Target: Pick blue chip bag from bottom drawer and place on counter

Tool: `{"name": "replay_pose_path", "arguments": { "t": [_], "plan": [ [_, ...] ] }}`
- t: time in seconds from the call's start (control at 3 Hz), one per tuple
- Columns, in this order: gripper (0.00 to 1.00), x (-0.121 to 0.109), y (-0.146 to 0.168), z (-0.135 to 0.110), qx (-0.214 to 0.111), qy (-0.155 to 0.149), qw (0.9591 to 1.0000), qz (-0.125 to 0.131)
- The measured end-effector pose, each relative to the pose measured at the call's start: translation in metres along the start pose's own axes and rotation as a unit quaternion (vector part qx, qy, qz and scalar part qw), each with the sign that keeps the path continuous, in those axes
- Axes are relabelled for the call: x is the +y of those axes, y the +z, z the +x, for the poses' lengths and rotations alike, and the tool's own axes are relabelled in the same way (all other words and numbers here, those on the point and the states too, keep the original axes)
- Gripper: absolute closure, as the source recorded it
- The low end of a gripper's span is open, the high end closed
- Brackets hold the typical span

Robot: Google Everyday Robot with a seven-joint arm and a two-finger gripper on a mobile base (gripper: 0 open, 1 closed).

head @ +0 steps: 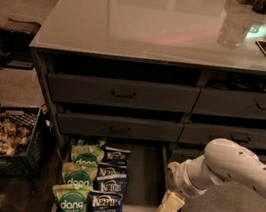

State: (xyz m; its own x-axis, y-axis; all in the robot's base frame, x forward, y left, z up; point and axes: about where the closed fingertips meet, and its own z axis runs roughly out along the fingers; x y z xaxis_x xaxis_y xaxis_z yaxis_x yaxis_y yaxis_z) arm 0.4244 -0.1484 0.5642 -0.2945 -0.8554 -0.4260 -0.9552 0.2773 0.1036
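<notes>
hanging by the bottom drawer's (142, 188) right wall, the gripper (169, 208), grasp unclear, is apart from blue chip bags (109, 186).

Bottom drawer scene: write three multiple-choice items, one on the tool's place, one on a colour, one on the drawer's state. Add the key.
1. Where is the tool relative to the bottom drawer?
A) at its left wall
B) at its right wall, near the front
C) deep at its back

2. What colour are the chip bags just right of the green bags?
A) red
B) yellow
C) blue

3. The bottom drawer is:
A) pulled open
B) pushed shut
C) lifted out of the cabinet

Key: 1 B, the tool hangs by the right wall, apart from all the bags. 2 C, the right-hand column of bags is blue. 3 A, the drawer's floor and the bags in it lie in plain view below the drawer fronts.
</notes>
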Motion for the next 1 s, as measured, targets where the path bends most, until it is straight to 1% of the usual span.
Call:
{"name": "replay_pose_path", "arguments": {
  "t": [0.33, 0.67, 1.0],
  "plan": [
    [0.0, 0.0, 0.0, 0.0, 0.0, 0.0, 1.0, 0.0],
    [0.0, 0.002, 0.034, 0.006, -0.021, 0.005, 0.9995, -0.022],
    [0.0, -0.011, 0.099, 0.011, -0.057, 0.002, 0.9977, -0.036]
  ]
}}
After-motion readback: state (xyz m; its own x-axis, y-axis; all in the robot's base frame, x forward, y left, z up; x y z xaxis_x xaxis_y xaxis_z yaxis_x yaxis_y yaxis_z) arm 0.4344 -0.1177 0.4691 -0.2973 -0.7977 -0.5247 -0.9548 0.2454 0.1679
